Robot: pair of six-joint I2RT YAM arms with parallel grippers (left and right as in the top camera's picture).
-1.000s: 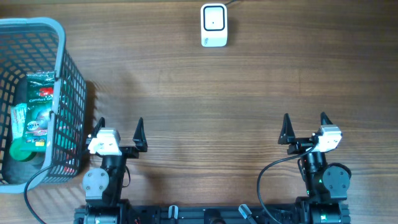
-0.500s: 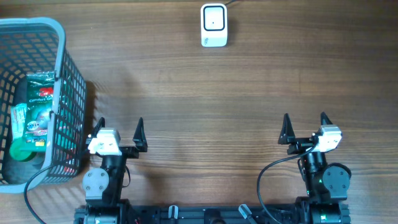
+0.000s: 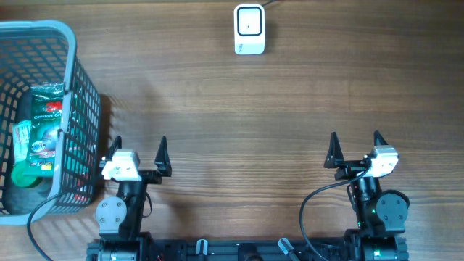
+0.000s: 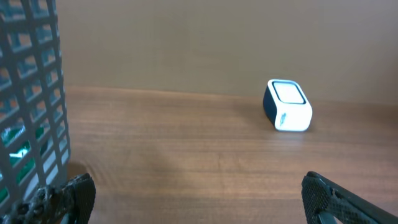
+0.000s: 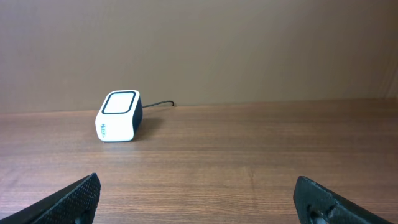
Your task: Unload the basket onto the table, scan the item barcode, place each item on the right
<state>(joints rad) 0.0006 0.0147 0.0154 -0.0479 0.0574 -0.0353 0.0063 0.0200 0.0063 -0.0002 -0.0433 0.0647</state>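
A white barcode scanner (image 3: 249, 30) with a dark window stands at the far middle of the wooden table; it also shows in the left wrist view as the scanner (image 4: 288, 105) and in the right wrist view as the scanner (image 5: 118, 116). Green packaged items (image 3: 45, 130) lie inside the grey mesh basket (image 3: 81, 116) at the left. My left gripper (image 3: 139, 147) stands open near the front edge, just right of the basket, with nothing between its fingers. My right gripper (image 3: 354, 141) is open too, at the front right, holding nothing.
The basket wall (image 4: 31, 106) fills the left side of the left wrist view. A black cable (image 5: 158, 104) runs back from the scanner. Bare wood lies between the grippers and the scanner.
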